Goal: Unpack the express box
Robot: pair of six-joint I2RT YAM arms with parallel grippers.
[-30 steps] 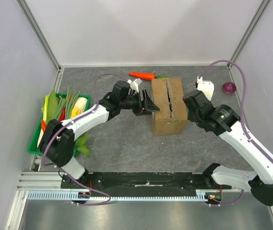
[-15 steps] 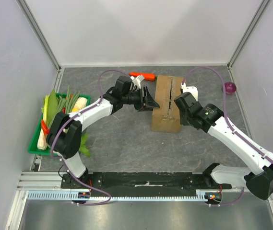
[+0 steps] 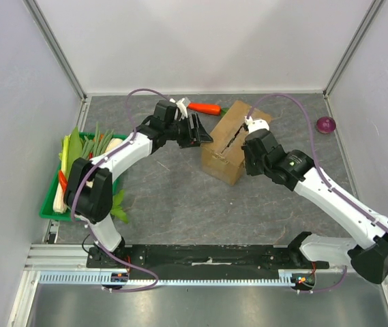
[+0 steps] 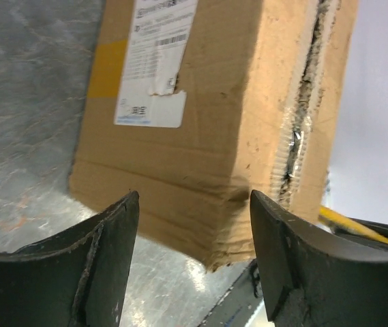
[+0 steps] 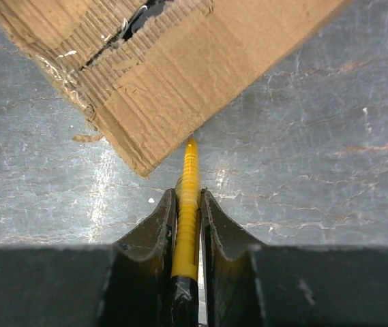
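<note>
The express box (image 3: 222,151) is a brown cardboard box lying skewed at the table's middle back, with a ragged slit along its top seam. Its white-and-blue label (image 4: 154,65) faces my left gripper. My left gripper (image 3: 205,133) is open just left of the box, and its jaws (image 4: 194,238) frame the box's near corner without touching it. My right gripper (image 3: 246,151) is on the box's right side. In the right wrist view it (image 5: 188,197) is shut on a yellow ridged tool (image 5: 188,225), whose tip touches a corner of the box (image 5: 200,68).
A green tray (image 3: 48,204) of vegetables stands at the left edge. An orange carrot (image 3: 204,107) lies behind the box. A purple onion (image 3: 326,125) lies at the back right. White walls close in the table.
The box has slid left and turned clockwise to a skewed pose. My right gripper followed it leftward. My left gripper drew back and left.
</note>
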